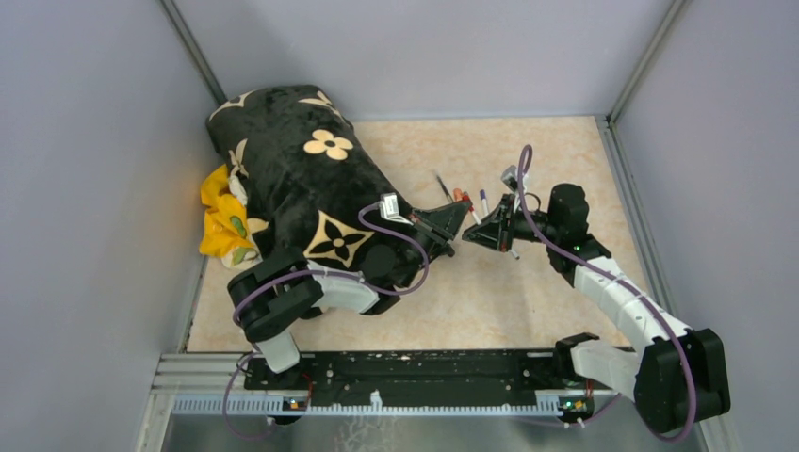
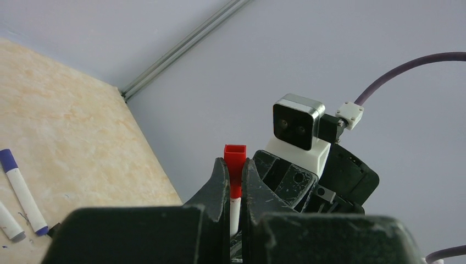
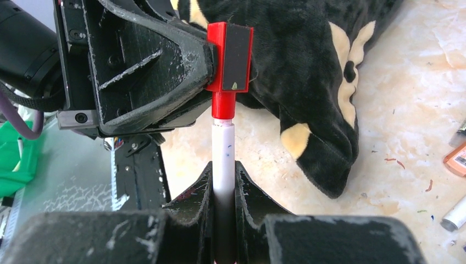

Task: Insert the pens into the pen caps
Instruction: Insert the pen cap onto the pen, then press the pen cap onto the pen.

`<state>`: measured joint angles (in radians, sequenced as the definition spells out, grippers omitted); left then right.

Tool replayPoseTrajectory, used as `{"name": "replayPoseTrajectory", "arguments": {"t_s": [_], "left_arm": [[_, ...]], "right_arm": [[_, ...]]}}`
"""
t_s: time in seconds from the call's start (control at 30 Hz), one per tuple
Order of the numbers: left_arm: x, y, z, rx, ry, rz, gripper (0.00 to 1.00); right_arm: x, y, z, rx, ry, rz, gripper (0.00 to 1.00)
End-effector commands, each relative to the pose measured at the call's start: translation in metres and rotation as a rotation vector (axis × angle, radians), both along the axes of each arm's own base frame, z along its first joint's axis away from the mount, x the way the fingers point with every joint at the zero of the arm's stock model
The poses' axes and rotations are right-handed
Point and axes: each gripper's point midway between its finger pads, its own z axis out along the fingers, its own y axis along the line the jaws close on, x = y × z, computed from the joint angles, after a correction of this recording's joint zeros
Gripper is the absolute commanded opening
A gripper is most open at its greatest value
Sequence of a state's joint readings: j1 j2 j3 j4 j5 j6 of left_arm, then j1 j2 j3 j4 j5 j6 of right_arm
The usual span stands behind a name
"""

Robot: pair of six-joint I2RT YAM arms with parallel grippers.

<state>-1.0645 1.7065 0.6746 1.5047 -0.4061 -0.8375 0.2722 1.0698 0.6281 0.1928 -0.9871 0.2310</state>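
Glossy plastic pen cap (image 3: 222, 104), smooth wht pen (image 3: 223, 154), plush blk cloth (image 1: 301, 179)

left gripper (image 2: 235, 175) clamped on red cap (image 2: 235, 155) | white pen barrel (image 2: 234, 212) directly below

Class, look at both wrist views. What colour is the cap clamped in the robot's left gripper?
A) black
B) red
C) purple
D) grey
B: the left gripper is shut on a red cap, which sits on the end of the white marker held in the right gripper.
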Motion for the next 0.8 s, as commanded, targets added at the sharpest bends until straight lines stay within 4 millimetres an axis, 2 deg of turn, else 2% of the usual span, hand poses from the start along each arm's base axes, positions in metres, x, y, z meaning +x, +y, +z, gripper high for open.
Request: {"name": "replayPoseTrajectory", "arguments": {"t_s": [0.0,0.4,0.53,0.67,0.77], "left_arm": [[-0.043,0.004,0.057,-0.230,-0.149,-0.105,0.00],[-0.094,-0.031,0.016,-0.144,-0.057,-0.149,0.00],[-0.106,-0.044,0.008,-0.129,-0.039,-0.171,0.00],[-0.113,-0.056,-0.003,-0.121,-0.011,-0.199,0.00],[-0.119,-0.067,-0.013,-0.080,0.014,-0.215,0.00]], "right_arm": [[0.014,0.000,0.013,0.013,-0.044,-0.068,0.00],[0.028,-0.006,0.015,-0.005,-0.068,-0.150,0.00],[0.026,-0.004,0.018,0.011,-0.063,-0.136,0.00],[0.015,0.000,0.027,0.072,-0.057,-0.070,0.00],[0.015,-0.003,0.030,0.075,-0.067,-0.075,0.00]]}}
